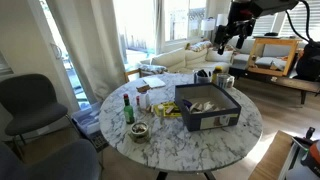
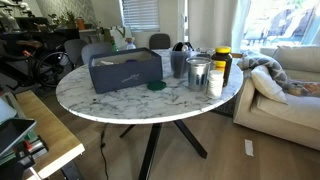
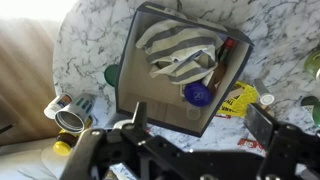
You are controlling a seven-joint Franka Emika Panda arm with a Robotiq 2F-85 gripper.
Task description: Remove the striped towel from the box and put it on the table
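The tool (image 3: pixel 200 114) hangs high above, jaws apart and empty. Below it the striped towel (image 3: pixel 178 50) lies crumpled inside the box (image 3: pixel 128 75), beside a blue round object (image 3: pixel 197 94). A careless pinch could catch that object too, or drag the box across the surface (image 3: pixel 90 40).

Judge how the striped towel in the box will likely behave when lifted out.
The striped towel lies crumpled in folds, so it is probably floppy and will drape from the pinch point. It looks like thin cloth, likely light. It lies close beside a blue object in the box, so lifting may nudge that.
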